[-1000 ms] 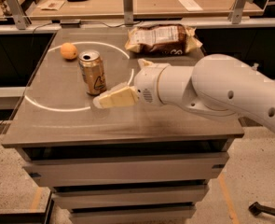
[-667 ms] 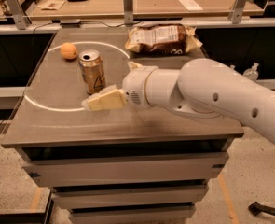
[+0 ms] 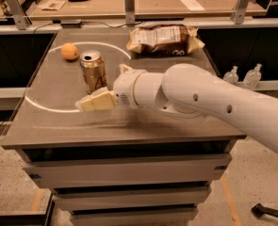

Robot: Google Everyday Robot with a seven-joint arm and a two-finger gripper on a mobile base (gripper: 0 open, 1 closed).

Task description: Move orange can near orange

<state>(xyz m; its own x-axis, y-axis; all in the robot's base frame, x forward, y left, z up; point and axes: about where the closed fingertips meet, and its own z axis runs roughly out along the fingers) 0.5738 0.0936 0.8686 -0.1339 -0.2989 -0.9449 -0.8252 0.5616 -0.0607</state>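
The orange can (image 3: 93, 71) stands upright on the grey table (image 3: 49, 126), left of centre, silver top up and a dark triangular logo on its side. The orange (image 3: 69, 51) lies behind and to the left of the can, about a can's width away. My gripper (image 3: 90, 102) reaches in from the right on a white arm (image 3: 200, 98). Its cream fingers (image 3: 101, 99) point left, just in front of and below the can, close to it. They hold nothing that I can see.
A brown-and-white snack bag (image 3: 164, 39) lies at the table's back right. A white circle line (image 3: 39, 105) is drawn on the tabletop around the can and orange. Drawers sit below the table. A bench stands behind; two clear bottles (image 3: 244, 75) stand at the right.
The arm has swung left across the table. The gripper has moved from the can's right to just in front of the can. The can and orange have stayed put.
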